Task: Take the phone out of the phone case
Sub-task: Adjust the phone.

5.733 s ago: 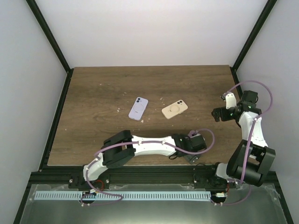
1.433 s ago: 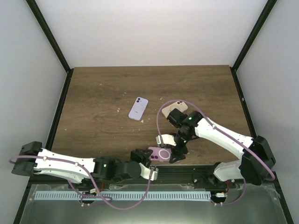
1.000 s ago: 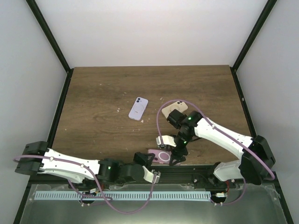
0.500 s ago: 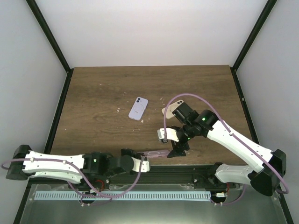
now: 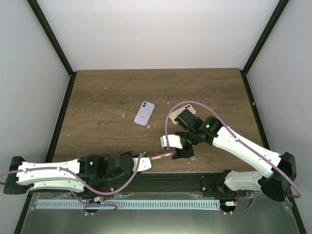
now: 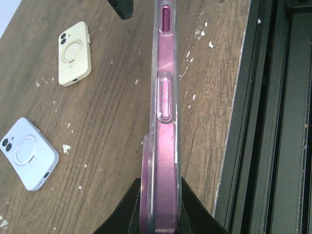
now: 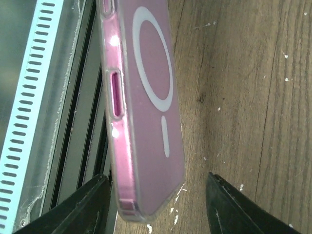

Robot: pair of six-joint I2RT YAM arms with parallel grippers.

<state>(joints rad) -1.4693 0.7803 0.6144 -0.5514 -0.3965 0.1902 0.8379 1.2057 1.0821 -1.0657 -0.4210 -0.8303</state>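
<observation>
A pink phone in a clear phone case (image 5: 161, 156) hangs on edge just above the table's front edge. My left gripper (image 5: 144, 161) is shut on its near end; in the left wrist view the cased phone (image 6: 165, 97) runs away from the gripper (image 6: 161, 214), side buttons up. My right gripper (image 5: 177, 149) is at the far end. In the right wrist view the case's back with its white ring (image 7: 146, 97) sits between the spread fingers (image 7: 83, 204), with a wide gap on the right side. The right gripper (image 7: 156, 204) is open.
A lilac cased phone (image 5: 144, 113) lies mid-table, and a beige one (image 5: 184, 112) lies to its right, partly behind my right arm. The black rail (image 6: 273, 122) of the table's front edge runs right beside the held phone.
The right gripper's jaws have come closer together around the phone's far end. The left arm has risen and turned and the phone now stands more on edge.
</observation>
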